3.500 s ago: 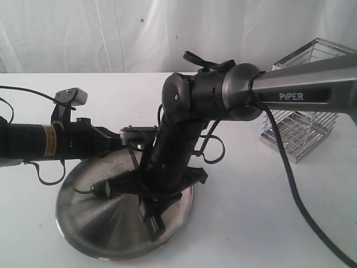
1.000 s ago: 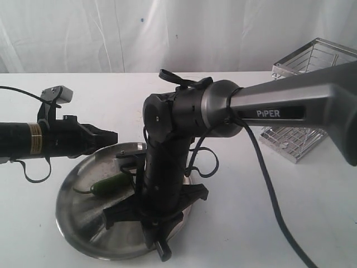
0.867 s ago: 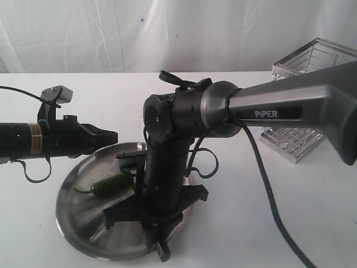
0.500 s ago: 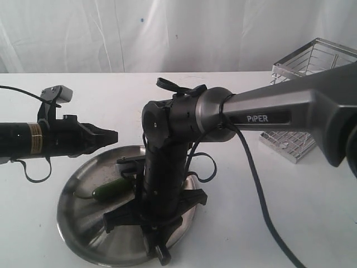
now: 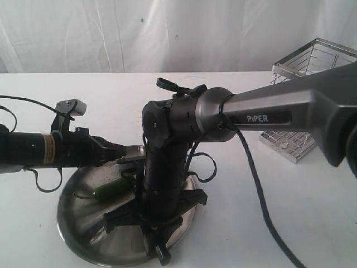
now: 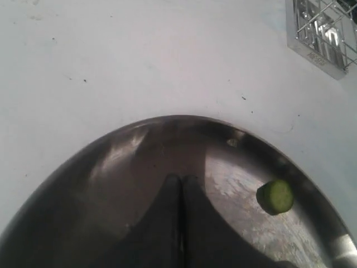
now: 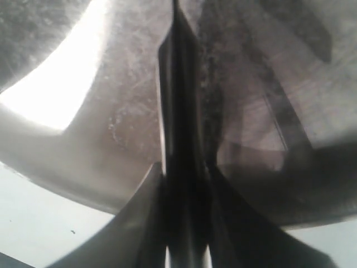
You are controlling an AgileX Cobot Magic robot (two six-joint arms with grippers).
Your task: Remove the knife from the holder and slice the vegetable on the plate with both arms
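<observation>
**Knife (image 7: 179,111) over plate (image 5: 78,240), left fingers (image 6: 167,215) empty**

Right fingers (image 7: 136,223) gripped the knife, which I saw edge-on just above the plate. Left fingers were pressed together, holding nothing, low over the plate's rim. Pepper (image 5: 109,191) lay on the plate beside the right arm. One cut slice (image 6: 275,196) lay on the plate. Holder (image 5: 312,58) stood well apart on the desk (image 5: 223,234).

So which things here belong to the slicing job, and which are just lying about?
Job: knife, pepper, slice, plate, holder, left end effector, right end effector.
Just there: table, curtain.
</observation>
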